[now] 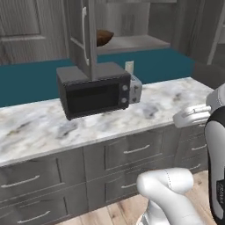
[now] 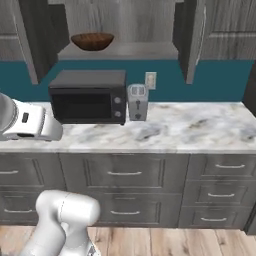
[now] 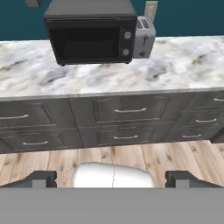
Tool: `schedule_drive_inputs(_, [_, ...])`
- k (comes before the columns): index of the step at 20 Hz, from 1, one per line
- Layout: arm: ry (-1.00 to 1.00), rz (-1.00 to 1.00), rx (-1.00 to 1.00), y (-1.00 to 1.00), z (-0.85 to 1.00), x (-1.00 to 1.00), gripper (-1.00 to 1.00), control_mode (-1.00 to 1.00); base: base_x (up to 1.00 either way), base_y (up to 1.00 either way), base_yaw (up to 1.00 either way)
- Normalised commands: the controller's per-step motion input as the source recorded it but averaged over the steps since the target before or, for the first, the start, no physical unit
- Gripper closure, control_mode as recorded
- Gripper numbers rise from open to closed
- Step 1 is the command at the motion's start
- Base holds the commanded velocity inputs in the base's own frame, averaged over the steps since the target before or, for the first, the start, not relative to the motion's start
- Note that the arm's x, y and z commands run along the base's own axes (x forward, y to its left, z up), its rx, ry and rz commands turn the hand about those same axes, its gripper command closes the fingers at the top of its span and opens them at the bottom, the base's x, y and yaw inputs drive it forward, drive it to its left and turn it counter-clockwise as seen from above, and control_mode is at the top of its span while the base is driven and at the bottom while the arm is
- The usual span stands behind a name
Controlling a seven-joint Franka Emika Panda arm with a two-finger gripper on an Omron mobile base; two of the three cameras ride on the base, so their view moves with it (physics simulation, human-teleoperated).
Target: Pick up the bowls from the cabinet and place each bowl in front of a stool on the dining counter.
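Claw (image 3: 111, 179) spread wide and empty, unlabelled microwave (image 3: 90, 31) and toaster (image 3: 143, 37), wooden bowl (image 2: 92, 40) in open cabinet (image 2: 120, 50)

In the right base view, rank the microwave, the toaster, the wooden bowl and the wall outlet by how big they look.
1. Microwave, clearly largest.
2. Wooden bowl and toaster: close. The bowl is wider, the toaster taller, and the bowl sits higher in the open cabinet, so I won't rank them.
3. Wall outlet, smallest.

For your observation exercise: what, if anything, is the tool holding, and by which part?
Nothing. The tool is open and empty, and the brown bowl sits on the cabinet shelf.
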Motion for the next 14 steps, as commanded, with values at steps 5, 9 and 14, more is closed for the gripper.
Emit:
schedule_drive_inputs(5, [0.00, 0.00, 0.00, 0.00, 0.00, 0.00, -1.00, 1.00, 0.79, -0.73, 0.00])
schedule_drive_inputs(9, [0.00, 0.00, 0.00, 0.00, 0.00, 0.00, -1.00, 1.00, 0.99, -0.32, 0.01])
schedule_drive_inputs(14, [0.00, 0.00, 0.00, 0.00, 0.00, 0.00, -1.00, 1.00, 0.75, -0.05, 0.00])
